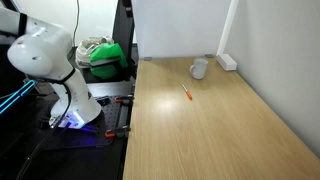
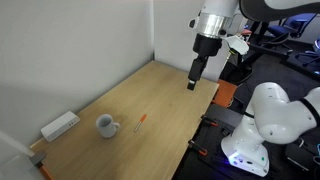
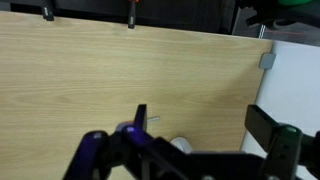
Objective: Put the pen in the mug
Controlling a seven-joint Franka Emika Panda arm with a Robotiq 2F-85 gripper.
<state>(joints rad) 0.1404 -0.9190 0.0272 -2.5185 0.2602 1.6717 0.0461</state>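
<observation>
The pen point(image 1: 186, 93) is a thin orange-red stick lying flat on the wooden table, a short way from the mug point(image 1: 199, 68), a small grey-white cup standing upright. Both also show in an exterior view, the pen point(image 2: 141, 122) and the mug point(image 2: 106, 125). My gripper point(image 2: 193, 80) hangs high above the table's near edge, far from both, open and empty. In the wrist view the open jaws point(image 3: 200, 122) frame the table. A small bit of the pen point(image 3: 153, 118) and the mug's rim point(image 3: 180, 144) peek out behind the gripper body.
A flat white box point(image 1: 227, 62) lies by the wall beyond the mug, also in an exterior view point(image 2: 60, 125). The white wall bounds the table's far sides. Clamps point(image 3: 129, 20) grip the table edge. A green object point(image 1: 108, 57) and the robot base point(image 1: 75, 110) stand off the table.
</observation>
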